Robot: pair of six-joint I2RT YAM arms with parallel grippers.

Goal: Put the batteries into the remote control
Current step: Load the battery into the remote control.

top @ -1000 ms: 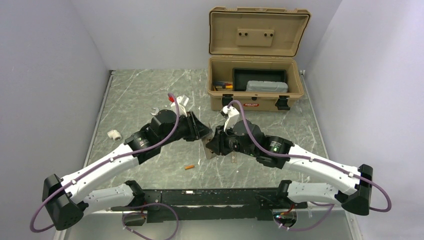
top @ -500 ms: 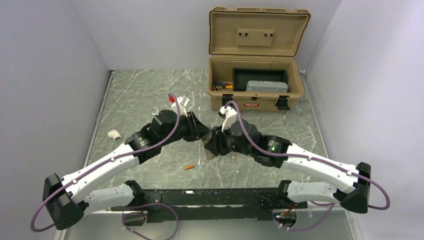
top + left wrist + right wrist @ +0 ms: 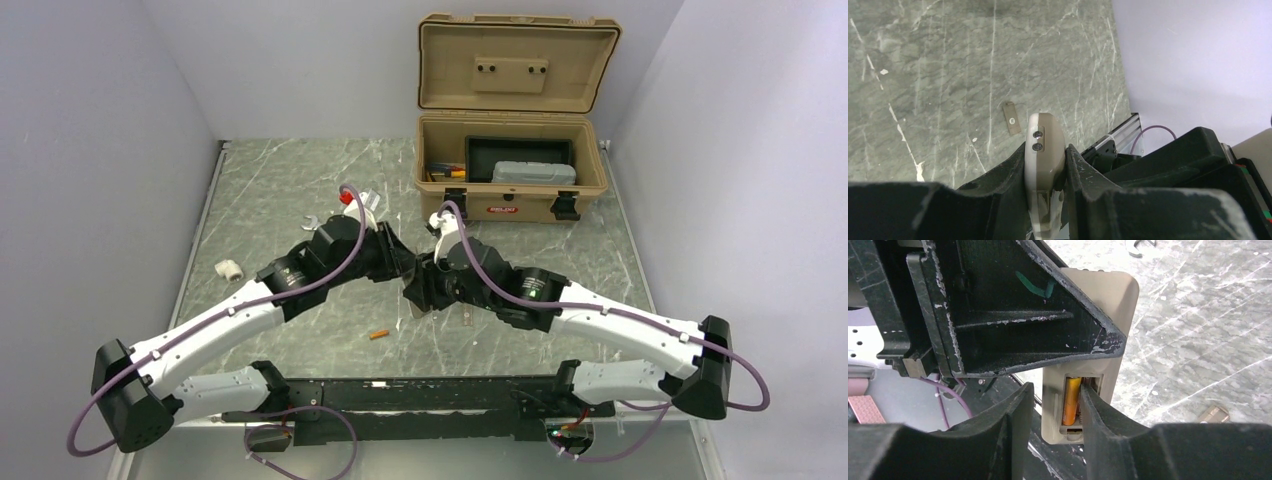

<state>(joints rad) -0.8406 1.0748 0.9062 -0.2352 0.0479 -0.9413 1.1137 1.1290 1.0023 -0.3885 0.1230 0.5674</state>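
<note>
Since a second ago the right arm's wrist had swung in toward 10 o'clock in the top view, closing up against the left arm's wrist. The left arm had barely shifted, and the loose battery (image 3: 378,334) had not moved.

Left gripper (image 3: 1045,159): clamped tight on the remote control (image 3: 1044,134), fingers pinching its front and back faces and holding it clear of the table (image 3: 280,190).

Right gripper (image 3: 1057,390): fingers apart, gripping nothing. One finger (image 3: 1108,430) sat at the rim of the open battery bay, just beside the seated battery (image 3: 1070,400). Whether it touched the battery could not be told. The second slot was hidden behind that finger.

The loose battery lay on the table at 7 o'clock from the two grippers. A small tan plate (image 3: 466,318), probably the bay cover, lay at 4 o'clock. The open toolbox (image 3: 530,195) stood at 1 o'clock.

Risks, as judged:
- A sideways push from the finger in the bay could lever the seated battery back out against its spring.
- The same push could twist the remote in the left gripper's grip, so that it slipped or dropped.
- The wrists were crowded close, so a careless withdrawal might knock one against the other.
- The second battery remained to be fetched.
</note>
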